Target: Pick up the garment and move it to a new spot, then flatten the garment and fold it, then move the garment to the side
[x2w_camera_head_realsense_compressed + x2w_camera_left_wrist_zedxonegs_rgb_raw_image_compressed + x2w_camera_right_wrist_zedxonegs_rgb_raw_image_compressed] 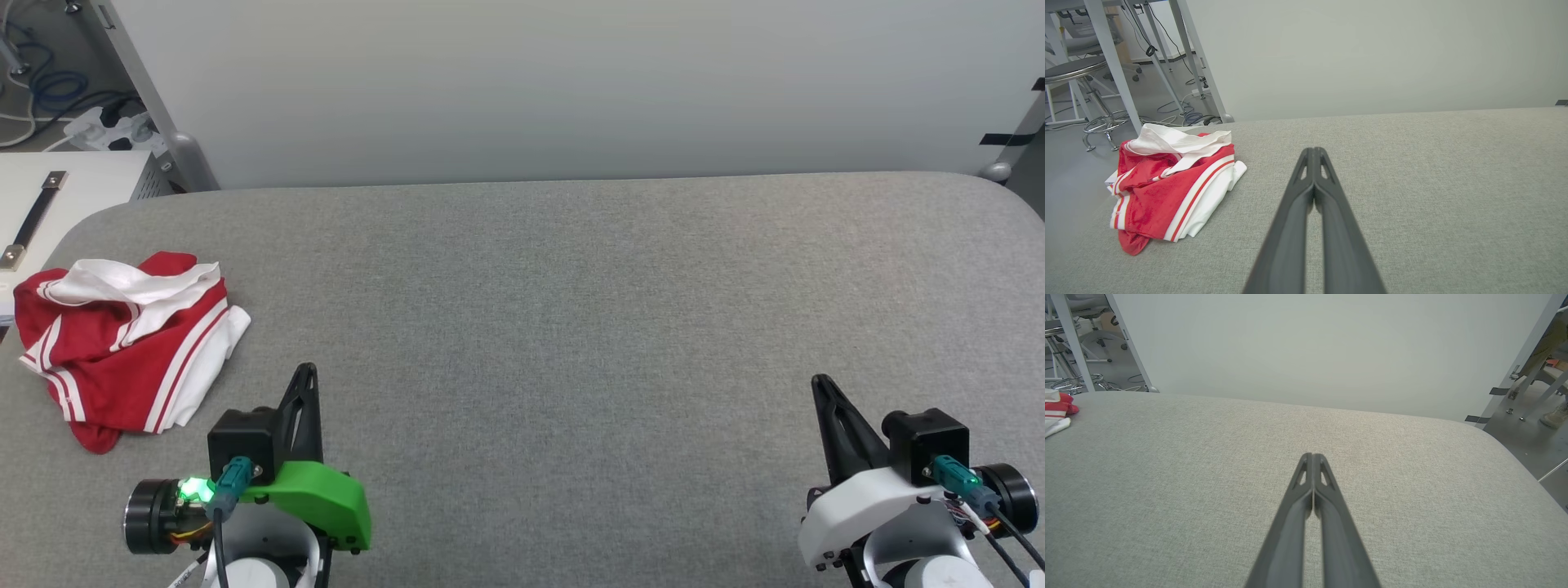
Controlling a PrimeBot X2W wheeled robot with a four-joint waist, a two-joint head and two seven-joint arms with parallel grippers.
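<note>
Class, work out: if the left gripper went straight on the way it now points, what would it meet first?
Probably nothing close: the shut left gripper points across bare grey table, the garment lying off to its left. Beyond stands the pale wall, depth unclear.

The garment (122, 343) lay bunched in a loose, rumpled heap near the left edge of the grey cloth-covered surface (571, 327), close to its far left corner. It was soft red fabric with white sections and red-and-white striped trim, folded over itself. A white piece was draped across its top.
</note>
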